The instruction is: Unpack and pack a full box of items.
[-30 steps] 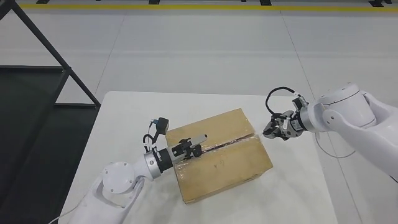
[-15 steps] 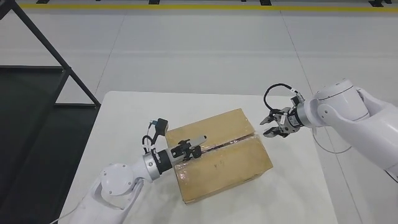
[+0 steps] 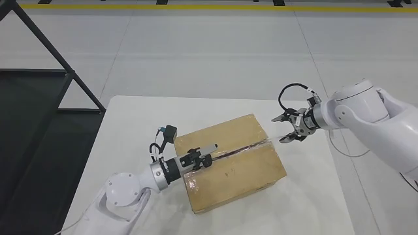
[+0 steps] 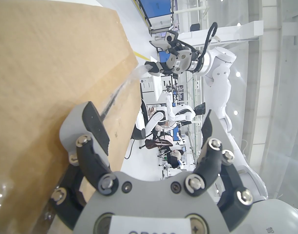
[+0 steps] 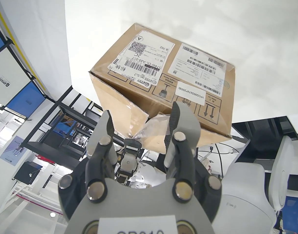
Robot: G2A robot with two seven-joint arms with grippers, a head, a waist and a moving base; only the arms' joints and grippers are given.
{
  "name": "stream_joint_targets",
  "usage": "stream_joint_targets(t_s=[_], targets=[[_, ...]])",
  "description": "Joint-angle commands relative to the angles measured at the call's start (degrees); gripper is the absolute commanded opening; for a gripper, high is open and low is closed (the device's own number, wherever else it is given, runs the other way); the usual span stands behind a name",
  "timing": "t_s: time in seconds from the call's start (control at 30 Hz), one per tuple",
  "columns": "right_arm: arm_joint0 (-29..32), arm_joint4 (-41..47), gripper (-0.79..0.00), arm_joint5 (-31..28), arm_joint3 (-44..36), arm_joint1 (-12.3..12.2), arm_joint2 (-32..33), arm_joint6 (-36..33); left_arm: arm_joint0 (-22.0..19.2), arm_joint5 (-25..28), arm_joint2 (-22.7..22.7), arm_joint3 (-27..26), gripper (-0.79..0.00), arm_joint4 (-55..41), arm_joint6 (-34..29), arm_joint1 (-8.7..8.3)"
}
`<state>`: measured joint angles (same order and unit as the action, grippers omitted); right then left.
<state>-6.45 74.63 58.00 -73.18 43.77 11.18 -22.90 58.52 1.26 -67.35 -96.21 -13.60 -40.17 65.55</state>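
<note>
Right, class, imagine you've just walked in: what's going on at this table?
A two-armed robot is working on a taped cardboard box on a white table. The left gripper, fingers open, rests on the box top beside the taped seam. The right gripper sits at the box's other end, a loose crumpled end of clear tape between its open fingers. The flaps are shut; nothing is unpacked yet.

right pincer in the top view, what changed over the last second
The right pincer opened and shifted slightly toward the far side of the table, beside the end of the cardboard box; the peeled clear tape lies between its fingers. The left pincer stayed open on the box top; the box did not move.
</note>
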Motion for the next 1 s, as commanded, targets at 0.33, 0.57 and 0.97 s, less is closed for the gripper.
stream_joint_targets(t_s=[0.33,0.57,0.97], targets=[[1.8,-0.9,0.0,-0.5,-1.0,-0.6,3.7,1.3,0.6,0.1,-0.2,-0.7,0.0,0.5,-0.1,0.01],[3.4,-1.7,0.0,-2.8,-1.7,-0.7,6.4,2.4,1.0,0.1,-0.6,-1.1,0.0,0.6,-0.3,-0.03],[12.0,-6.4,-0.785,-19.5,-12.1,-7.9,16.6,-8.5,3.6,2.3,-5.3,-5.8,0.0,-1.6,2.0,-0.46]])
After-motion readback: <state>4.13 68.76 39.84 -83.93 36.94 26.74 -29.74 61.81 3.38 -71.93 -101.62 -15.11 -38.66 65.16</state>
